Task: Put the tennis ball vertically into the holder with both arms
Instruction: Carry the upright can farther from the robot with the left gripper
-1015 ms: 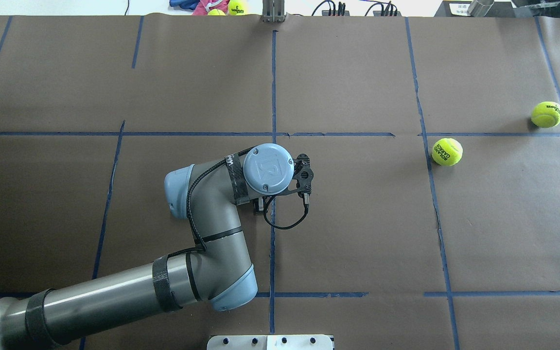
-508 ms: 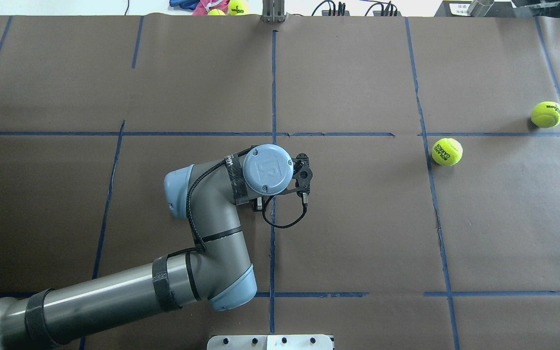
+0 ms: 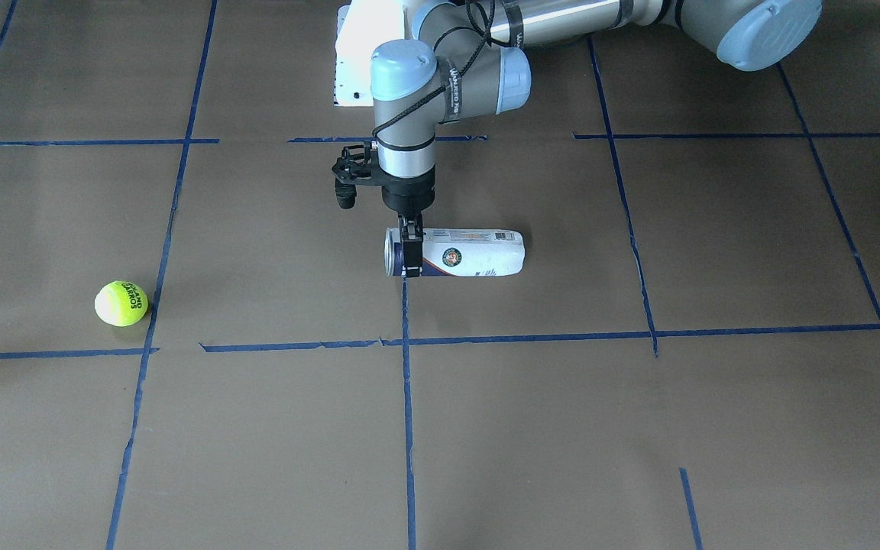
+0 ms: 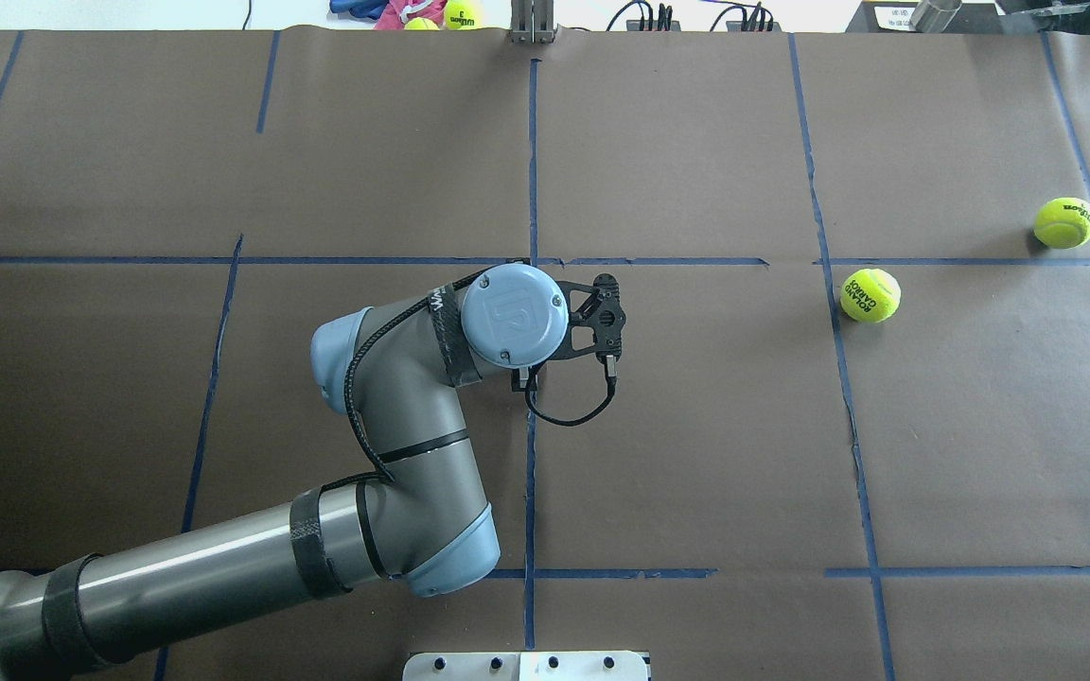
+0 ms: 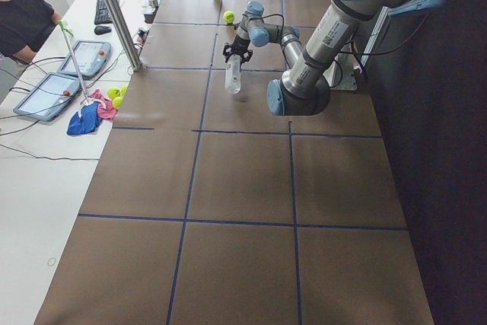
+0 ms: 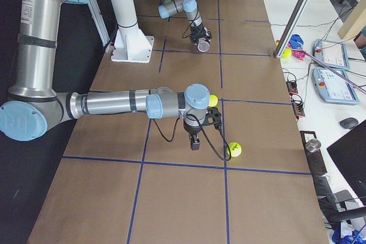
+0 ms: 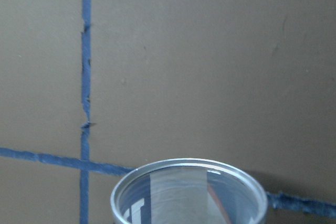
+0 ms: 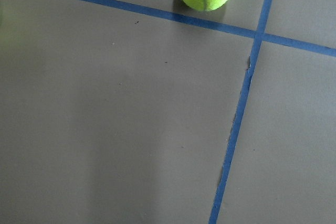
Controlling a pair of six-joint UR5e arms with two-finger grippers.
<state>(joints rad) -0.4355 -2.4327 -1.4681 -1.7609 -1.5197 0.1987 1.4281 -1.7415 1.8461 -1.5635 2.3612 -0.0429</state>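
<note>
The holder [image 3: 455, 256], a clear can with a white and navy label, lies on its side at or just above the paper. My left gripper [image 3: 410, 256] is shut on it near its open end, whose rim fills the bottom of the left wrist view [image 7: 189, 182]. In the overhead view the left wrist [image 4: 514, 314] hides the can. Two tennis balls lie to my right: one printed Roland Garros [image 4: 871, 295] and a Wilson one [image 4: 1065, 222]. My right gripper [image 6: 194, 143] shows only in the exterior right view, hanging between the two balls; I cannot tell whether it is open or closed.
The white pedestal base [image 6: 128, 44] stands at the robot's edge of the table. Blue tape lines [image 4: 532, 170] grid the brown paper. More balls and a cloth [image 4: 460, 13] lie beyond the far edge by a metal post [image 4: 533, 24]. Tablets [image 6: 331, 78] sit on the operators' side table.
My left wrist has moved a little away from the robot's base and turned slightly. The two balls have not moved.
</note>
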